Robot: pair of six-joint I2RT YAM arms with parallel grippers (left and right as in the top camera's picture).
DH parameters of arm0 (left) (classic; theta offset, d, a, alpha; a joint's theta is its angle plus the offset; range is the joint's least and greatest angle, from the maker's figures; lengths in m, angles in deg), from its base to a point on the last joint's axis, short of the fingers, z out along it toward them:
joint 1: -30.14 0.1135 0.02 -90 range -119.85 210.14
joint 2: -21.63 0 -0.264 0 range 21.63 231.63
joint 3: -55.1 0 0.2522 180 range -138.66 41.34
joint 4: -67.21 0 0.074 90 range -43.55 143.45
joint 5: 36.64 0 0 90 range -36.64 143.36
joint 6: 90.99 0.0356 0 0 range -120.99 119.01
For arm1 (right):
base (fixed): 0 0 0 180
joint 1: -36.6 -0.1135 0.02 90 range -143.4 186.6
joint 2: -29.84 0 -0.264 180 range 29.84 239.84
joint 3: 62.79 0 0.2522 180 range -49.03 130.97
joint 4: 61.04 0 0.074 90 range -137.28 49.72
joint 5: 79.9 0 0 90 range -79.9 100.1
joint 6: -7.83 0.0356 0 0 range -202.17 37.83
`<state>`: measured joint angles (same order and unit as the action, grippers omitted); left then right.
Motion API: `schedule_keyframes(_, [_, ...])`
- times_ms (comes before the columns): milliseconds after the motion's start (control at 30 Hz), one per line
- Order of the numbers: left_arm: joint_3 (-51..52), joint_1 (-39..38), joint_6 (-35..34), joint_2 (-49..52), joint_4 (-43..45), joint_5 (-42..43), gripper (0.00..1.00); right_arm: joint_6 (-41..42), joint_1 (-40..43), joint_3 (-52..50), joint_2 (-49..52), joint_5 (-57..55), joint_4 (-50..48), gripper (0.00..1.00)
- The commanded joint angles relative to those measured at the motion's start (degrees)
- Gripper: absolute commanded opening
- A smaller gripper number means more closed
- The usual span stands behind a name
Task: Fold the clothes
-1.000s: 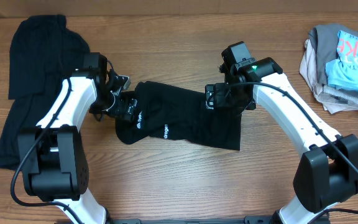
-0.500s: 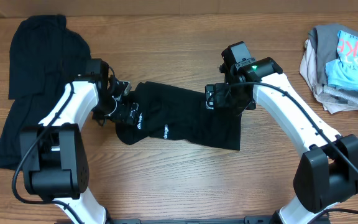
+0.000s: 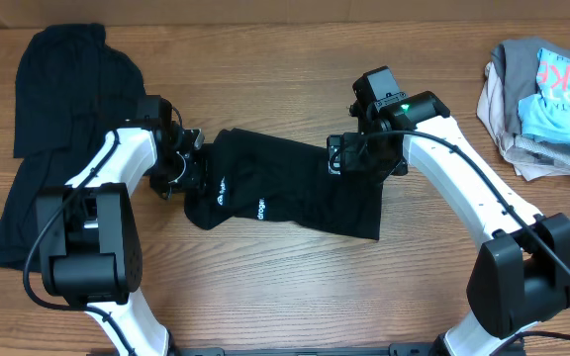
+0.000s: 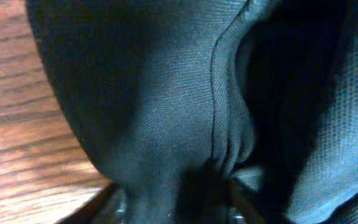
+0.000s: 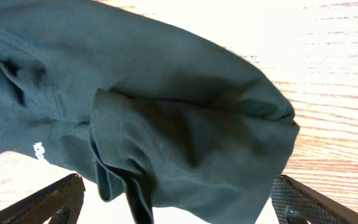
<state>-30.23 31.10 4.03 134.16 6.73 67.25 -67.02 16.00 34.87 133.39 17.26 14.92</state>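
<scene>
Overhead: black garment on wooden table.

My overhead camera looking straight down on the wooden table, left arm and right arm entering from the bottom edge, left wrist camera hard against the black garment, right wrist camera close over its other end, all three sharing that garment.

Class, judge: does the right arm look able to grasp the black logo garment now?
Probably yes: the right pincer hangs open directly over the black logo garment, fingers either side, nothing between.
</scene>
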Motion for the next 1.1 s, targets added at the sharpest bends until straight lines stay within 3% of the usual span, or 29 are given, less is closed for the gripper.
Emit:
schedule_keyframes(0, [2.01, -0.22, -3.50, 4.09, 1.68, -2.16, 0.37, -0.24, 0.11, -0.26, -1.14, -0.28, -0.13, 1.00])
schedule_keyframes(133, [1.97, -0.22, -5.11, 4.04, 3.17, -2.43, 0.09, -0.22, 0.11, -0.28, -1.14, -0.28, 0.17, 1.00])
schedule_keyframes(233, [1.31, -0.09, -5.33, 3.93, 2.43, -2.51, 0.04, -0.17, 0.11, -0.26, -1.14, -0.24, 0.37, 0.99])
schedule_keyframes(267, [0.70, 0.09, -5.46, 3.91, 1.68, -2.51, 0.04, -0.15, 0.11, -0.28, -1.14, -0.17, 0.35, 0.94])
schedule_keyframes(333, [-1.09, 0.55, -5.55, 3.80, -0.48, -2.51, 0.04, -0.17, 0.11, -0.26, -1.14, 0.46, 0.35, 0.68])
schedule_keyframes(367, [-2.14, 0.74, -5.70, 3.69, -1.70, -2.54, 0.04, -0.17, 0.11, -0.28, -1.14, 0.90, 0.35, 0.30])
schedule_keyframes(400, [-3.28, 0.96, -5.73, 3.54, -2.99, -2.54, 0.04, -0.15, 0.11, -0.28, -1.14, 1.79, 0.37, 0.04])
schedule_keyframes(700, [-13.66, 1.07, -5.86, 1.22, -12.00, -4.07, 0.04, 1.42, -0.26, -6.38, -0.92, 9.51, -2.51, 0.04])
schedule_keyframes(1067, [-20.44, 0.85, -4.24, -2.51, -16.92, -5.44, 0.04, 4.63, -0.26, -17.73, -0.76, 12.48, -16.31, 0.04])
